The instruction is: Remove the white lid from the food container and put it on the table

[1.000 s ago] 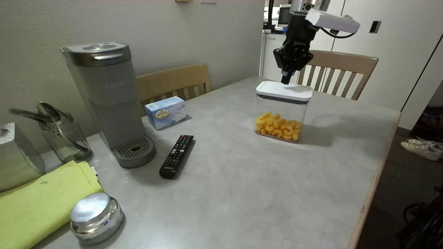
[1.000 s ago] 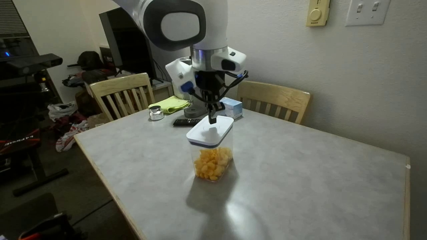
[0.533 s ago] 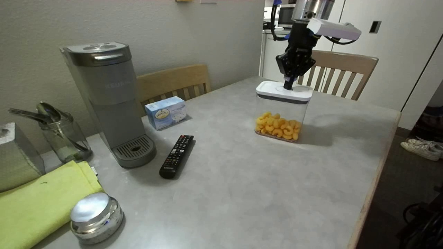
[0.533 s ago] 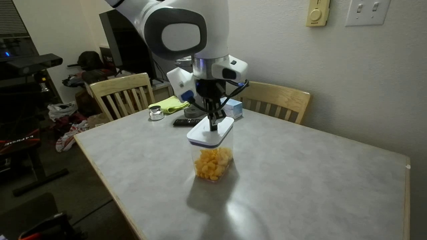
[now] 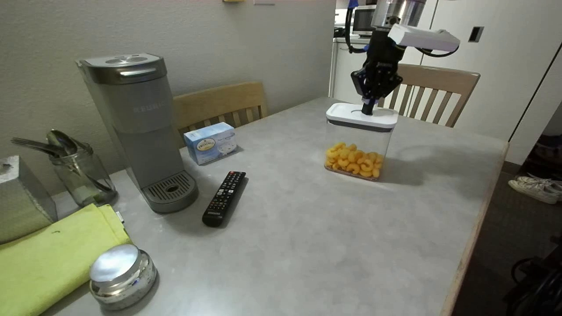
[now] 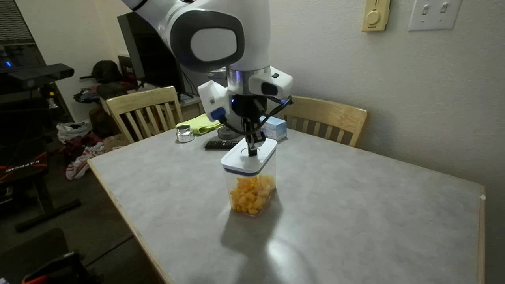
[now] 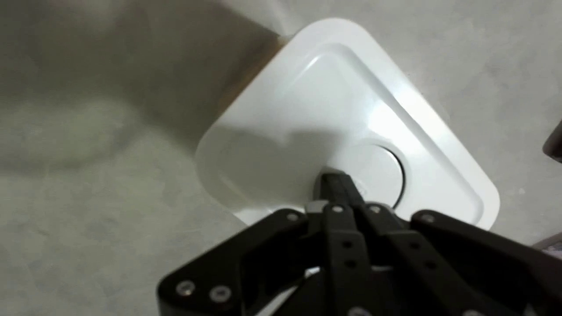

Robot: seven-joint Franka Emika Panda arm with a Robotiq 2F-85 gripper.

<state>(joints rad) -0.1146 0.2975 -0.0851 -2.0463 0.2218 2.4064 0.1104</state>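
Note:
The white lid (image 5: 344,113) sits flat on the clear food container (image 5: 358,139), which stands upright on the pale grey table (image 5: 307,245) with orange food in its lower part. Lid (image 6: 240,161) and container also show in the other exterior view. In the wrist view the lid (image 7: 303,96) has a round button (image 7: 375,169) with a dark gap along one side. My gripper (image 7: 336,179) is shut, its fingertips together and holding nothing. The tips are at the button's edge and appear to touch the lid; in both exterior views the gripper (image 5: 368,109) (image 6: 252,152) points down on it.
A grey coffee maker (image 5: 136,127), light-blue tea box (image 5: 210,142) and black remote (image 5: 224,199) stand or lie on the table. A silver jar (image 5: 123,276), yellow cloth (image 5: 57,259) and glass with cutlery (image 5: 85,177) are there too. Wooden chairs (image 6: 323,118) stand at the table.
My shut gripper has come down from just above the lid onto its button. The button's outline now shows more clearly beside the fingertips. The container has shifted very slightly.

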